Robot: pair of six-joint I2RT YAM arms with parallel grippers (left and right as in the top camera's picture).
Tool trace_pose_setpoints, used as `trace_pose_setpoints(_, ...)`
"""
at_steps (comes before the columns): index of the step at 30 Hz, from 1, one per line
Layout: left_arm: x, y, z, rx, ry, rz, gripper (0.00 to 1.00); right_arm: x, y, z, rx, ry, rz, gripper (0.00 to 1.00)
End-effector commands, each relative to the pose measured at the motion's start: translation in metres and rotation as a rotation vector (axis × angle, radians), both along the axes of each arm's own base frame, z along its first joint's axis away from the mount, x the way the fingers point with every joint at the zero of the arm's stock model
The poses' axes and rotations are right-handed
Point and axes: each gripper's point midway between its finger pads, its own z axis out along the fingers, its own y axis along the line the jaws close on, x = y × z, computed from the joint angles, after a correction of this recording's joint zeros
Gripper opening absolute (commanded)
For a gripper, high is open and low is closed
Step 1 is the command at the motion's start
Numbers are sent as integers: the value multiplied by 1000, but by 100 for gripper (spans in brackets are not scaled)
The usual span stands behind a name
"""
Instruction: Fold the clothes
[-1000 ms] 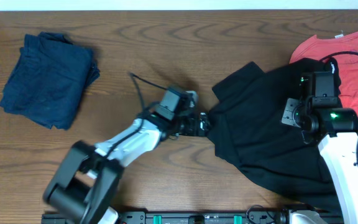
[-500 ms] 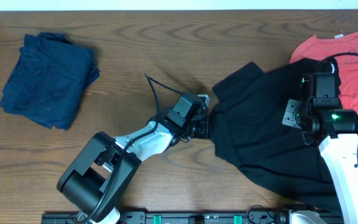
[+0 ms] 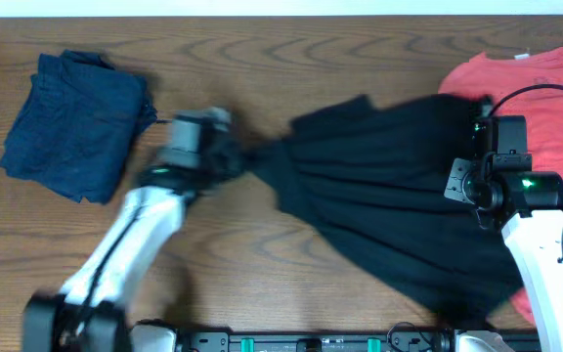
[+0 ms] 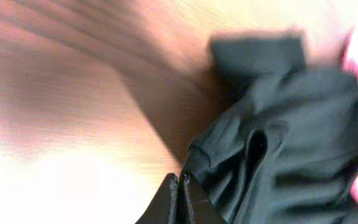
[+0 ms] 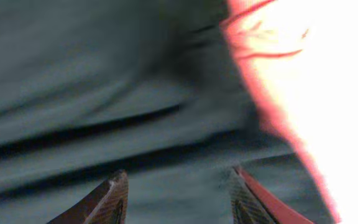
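The left gripper (image 3: 245,161) is pinching the edge of the black shirt (image 3: 389,186), its jaws pressed together on a fold of the hem. From that pinch the cloth is fanning out in taut pleats away from the jaws, toward the right gripper (image 5: 178,196). The right jaws are standing spread, with black fabric lying right under and between them; whether they are touching it cannot be told. A red garment (image 3: 545,98) is lying just past the right jaws, partly under the shirt. A navy garment (image 3: 71,122) is sitting folded on the table (image 3: 291,59) behind the left gripper, on the side away from the shirt.

The step in hand looks like stretching the shirt flat before any fold is made. The next move probably calls for the left jaws keeping their pinch while the shirt comes clear of the red garment, and for the right jaws taking hold of an opposite edge.
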Motion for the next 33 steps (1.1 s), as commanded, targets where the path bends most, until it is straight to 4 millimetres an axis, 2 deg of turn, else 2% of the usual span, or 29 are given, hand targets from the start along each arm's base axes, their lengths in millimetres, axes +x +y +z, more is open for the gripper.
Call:
trace_pose_setpoints(1,-8,72,27,44,-16,199,6,0,-4,5,-10,-14,-7,52)
trace_pose_setpoints(2,-21,88,27,40,28,257,6,0,-3,5,-5,-13,-4,52)
trace_pose_setpoints(4,-46,106,22,43,113,316,6,0,4,3,19,-3,40,53)
trace_pose_setpoints(8,-86,116,5,71,275,327,6,-2,29,-5,118,36,184,56)
trace_pose_setpoints(12,-104,120,-8,123,350,323,6,-11,39,-17,156,110,239,55)
trace_pose_setpoints(16,-109,123,-14,146,371,323,6,-13,39,-31,165,173,234,51)
trace_pose_setpoints(17,-110,123,-14,148,374,320,6,-8,38,-34,166,169,223,50)
trace_pose_setpoints(20,-111,123,-15,149,377,316,6,24,45,-39,204,81,207,43)
trace_pose_setpoints(23,-111,123,-15,149,378,316,6,60,77,-45,309,-17,387,31)
trace_pose_setpoints(26,-112,123,-15,149,380,316,6,82,103,-59,383,-64,533,18)
trace_pose_setpoints(28,-112,123,-15,149,381,316,6,94,106,-76,383,-67,545,10)
trace_pose_setpoints(33,-112,123,-15,149,381,316,6,121,99,-111,346,-85,517,10)
